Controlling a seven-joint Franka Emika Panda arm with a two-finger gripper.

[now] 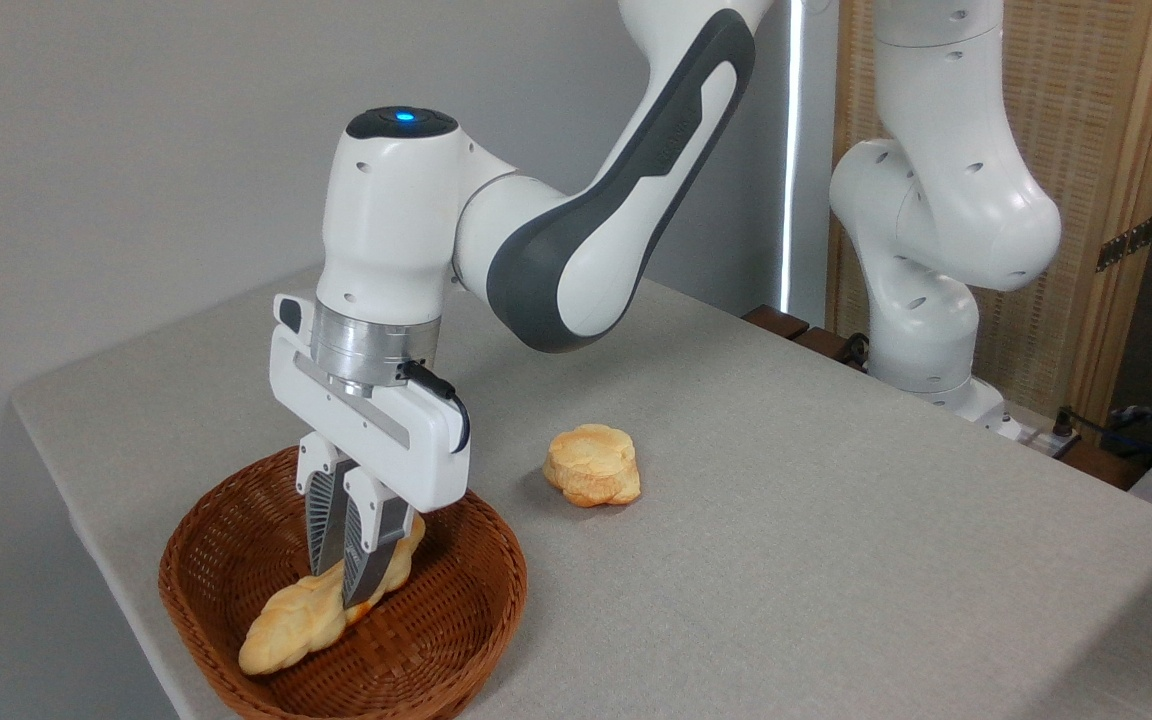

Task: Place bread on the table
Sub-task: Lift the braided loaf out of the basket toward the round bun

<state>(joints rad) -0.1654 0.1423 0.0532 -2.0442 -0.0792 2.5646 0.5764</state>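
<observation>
Nearest us, a wicker basket (236, 560) sits at the table's (836, 560) front-left edge, and inside it we see the bread (301, 615), a long golden loaf lying diagonally on the basket floor. Our gripper (344, 590) reaches straight down into the basket, its two fingers closed around the loaf's middle, one on each side, so the bread runs out past them toward the near rim and the far rim. A small round bun (593, 465) rests on the cloth, just right of the basket.
</observation>
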